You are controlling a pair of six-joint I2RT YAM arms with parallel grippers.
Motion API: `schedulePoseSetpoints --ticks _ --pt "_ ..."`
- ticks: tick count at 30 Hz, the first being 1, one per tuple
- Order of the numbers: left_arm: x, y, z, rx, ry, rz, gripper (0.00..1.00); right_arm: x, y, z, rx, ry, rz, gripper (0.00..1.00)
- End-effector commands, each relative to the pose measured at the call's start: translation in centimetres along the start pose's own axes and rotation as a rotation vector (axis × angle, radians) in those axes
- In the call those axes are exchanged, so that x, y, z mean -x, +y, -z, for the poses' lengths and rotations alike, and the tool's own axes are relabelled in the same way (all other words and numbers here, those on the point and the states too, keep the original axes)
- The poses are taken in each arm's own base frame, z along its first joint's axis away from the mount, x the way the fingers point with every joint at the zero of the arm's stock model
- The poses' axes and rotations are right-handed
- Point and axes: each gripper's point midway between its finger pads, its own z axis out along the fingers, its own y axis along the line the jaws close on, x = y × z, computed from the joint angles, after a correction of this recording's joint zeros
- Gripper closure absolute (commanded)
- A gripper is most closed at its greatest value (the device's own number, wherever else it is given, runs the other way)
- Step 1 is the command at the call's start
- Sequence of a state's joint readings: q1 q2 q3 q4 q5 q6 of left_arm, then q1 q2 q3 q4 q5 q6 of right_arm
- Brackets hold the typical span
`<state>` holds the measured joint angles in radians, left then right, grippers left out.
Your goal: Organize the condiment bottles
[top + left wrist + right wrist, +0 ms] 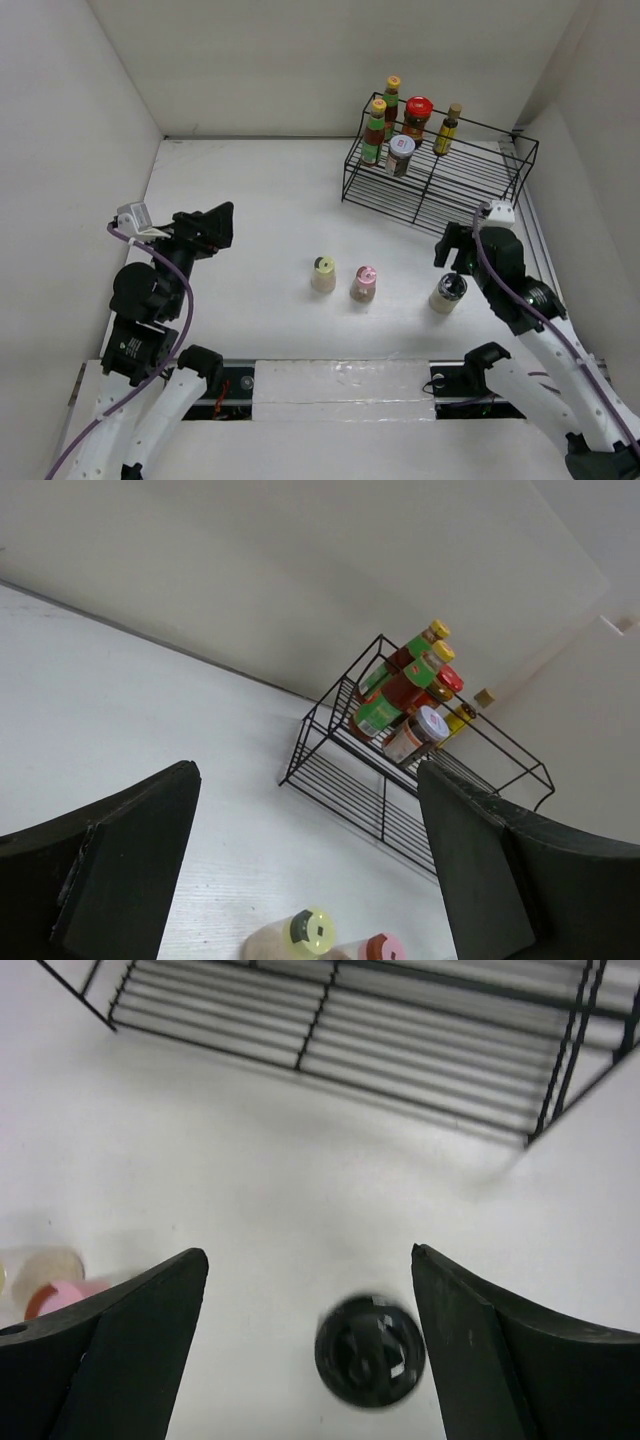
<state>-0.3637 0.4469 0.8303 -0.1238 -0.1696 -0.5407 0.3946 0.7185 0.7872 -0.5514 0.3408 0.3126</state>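
The desk (250, 200) carries the black wire rack (440, 200) at far right, with five condiment bottles (417, 118) on its upper tiers. The right tool (452, 250) hovers over the dark-topped shaker (447, 291), jaws wide and empty. The left tool (215, 225) is parted and empty. The cream shaker (323, 274) and pink-capped shaker (364, 285) stand mid-desk. The shakers are judged light, rigid, smooth and easily tipped; grip the body below the cap.

Metal wire rack (440, 195), matt white table (250, 200), glossy black-capped shaker (370, 1350)
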Motion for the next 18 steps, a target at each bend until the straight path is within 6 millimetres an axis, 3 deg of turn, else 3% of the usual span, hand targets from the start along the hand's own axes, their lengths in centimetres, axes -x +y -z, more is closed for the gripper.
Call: schedulePoseSetpoints --ticks 1,4,7,9,13,16,18 --pt "2.5 -2.0 1.3 -0.085 -0.074 0.034 0.14 -4.8 -1.6 2.7 -0.052 0.14 -0.114 0.12" --pt "3.2 -2.6 2.0 -0.109 -0.094 0.042 0.14 -5.4 -1.2 3.8 -0.034 0.198 -0.136 0.08" --pt "3.6 -2.9 2.7 -0.131 -0.107 0.049 0.14 -7.6 -2.7 4.6 -0.102 0.285 -0.107 0.03" --pt "4.4 -3.1 3.2 -0.138 -0.132 0.054 0.14 -8.2 -2.0 4.4 -0.077 0.324 -0.092 0.0" --pt "4.9 -3.1 4.0 -0.142 -0.154 0.063 0.13 -9.8 -2.4 3.1 -0.146 0.422 -0.055 0.0" --pt "5.1 -3.3 4.4 -0.155 -0.157 0.067 0.13 -9.2 -2.0 1.4 -0.133 0.395 -0.066 0.0" --pt "5.1 -3.3 4.4 -0.155 -0.157 0.067 0.13 -10.1 -2.5 0.7 -0.16 0.413 -0.071 0.0"
